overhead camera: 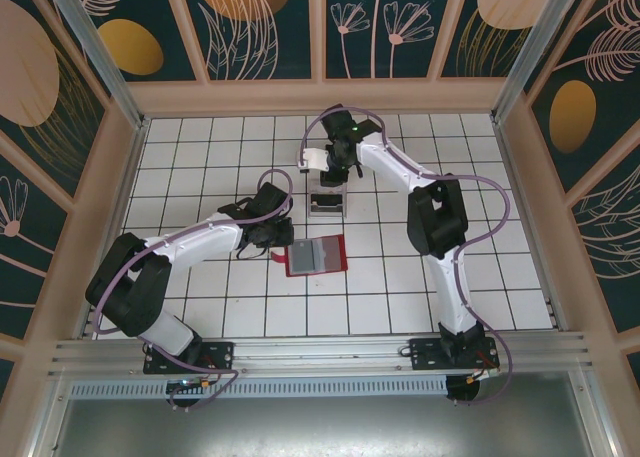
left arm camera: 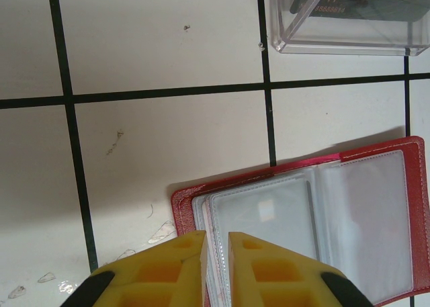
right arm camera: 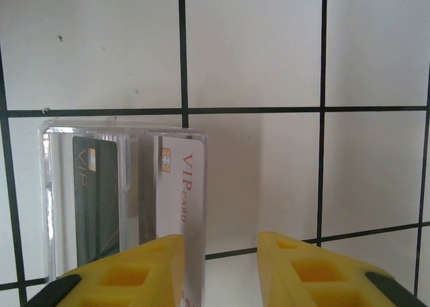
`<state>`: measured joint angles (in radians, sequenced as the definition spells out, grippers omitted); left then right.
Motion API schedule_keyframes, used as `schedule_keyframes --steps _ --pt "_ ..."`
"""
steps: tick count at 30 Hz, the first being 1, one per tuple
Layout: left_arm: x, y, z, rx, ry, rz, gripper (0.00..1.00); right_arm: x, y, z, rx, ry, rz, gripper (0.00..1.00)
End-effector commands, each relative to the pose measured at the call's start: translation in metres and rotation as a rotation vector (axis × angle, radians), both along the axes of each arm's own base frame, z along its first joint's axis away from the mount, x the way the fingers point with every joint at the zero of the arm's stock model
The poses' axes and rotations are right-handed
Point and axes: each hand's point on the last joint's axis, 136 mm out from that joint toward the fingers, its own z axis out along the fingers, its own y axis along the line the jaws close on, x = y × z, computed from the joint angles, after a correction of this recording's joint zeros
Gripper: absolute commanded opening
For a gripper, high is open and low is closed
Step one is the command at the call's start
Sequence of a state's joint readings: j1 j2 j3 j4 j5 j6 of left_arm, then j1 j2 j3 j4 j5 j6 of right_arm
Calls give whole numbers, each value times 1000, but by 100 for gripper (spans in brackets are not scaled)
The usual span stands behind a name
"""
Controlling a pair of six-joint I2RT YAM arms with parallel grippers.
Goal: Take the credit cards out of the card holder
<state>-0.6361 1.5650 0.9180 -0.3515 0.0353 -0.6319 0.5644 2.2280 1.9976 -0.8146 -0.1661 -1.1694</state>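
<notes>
The red card holder (overhead camera: 316,256) lies open on the tiled floor, its greyish sleeves (left arm camera: 269,220) showing no card. My left gripper (left arm camera: 216,253) is at its left edge (overhead camera: 282,243), above the sleeve edges, with a thin gap between the yellow fingers. Two credit cards stand in the clear tray (right arm camera: 50,186): a dark one (right arm camera: 94,199) and a white VIP one (right arm camera: 176,186). My right gripper (right arm camera: 220,253) hangs open over the tray's back end. The white card's edge is just beside its left finger (right arm camera: 141,267), and the right finger is clear of it.
The clear tray (overhead camera: 326,205) sits one tile behind the card holder, its corner also in the left wrist view (left arm camera: 349,41). White tiled floor spreads all round, fenced by wooden walls (overhead camera: 320,95) at the back and sides.
</notes>
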Motion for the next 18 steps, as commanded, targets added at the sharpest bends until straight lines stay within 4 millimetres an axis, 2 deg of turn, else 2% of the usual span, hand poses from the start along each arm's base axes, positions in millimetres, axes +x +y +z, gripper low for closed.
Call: schedule_keyframes --steps 1,5,10,18 --pt "1 2 5 12 -4 4 18 7 -3 3 2 -29 -20 34" --pt "1 3 5 16 -4 6 18 4 -5 -8 -14 -1 -18 34" --pt "0 3 4 15 -2 8 18 0 -4 -9 -9 20 -9 35" --pt "-1 4 5 15 -3 10 18 -6 -5 -22 -21 66 -12 35"
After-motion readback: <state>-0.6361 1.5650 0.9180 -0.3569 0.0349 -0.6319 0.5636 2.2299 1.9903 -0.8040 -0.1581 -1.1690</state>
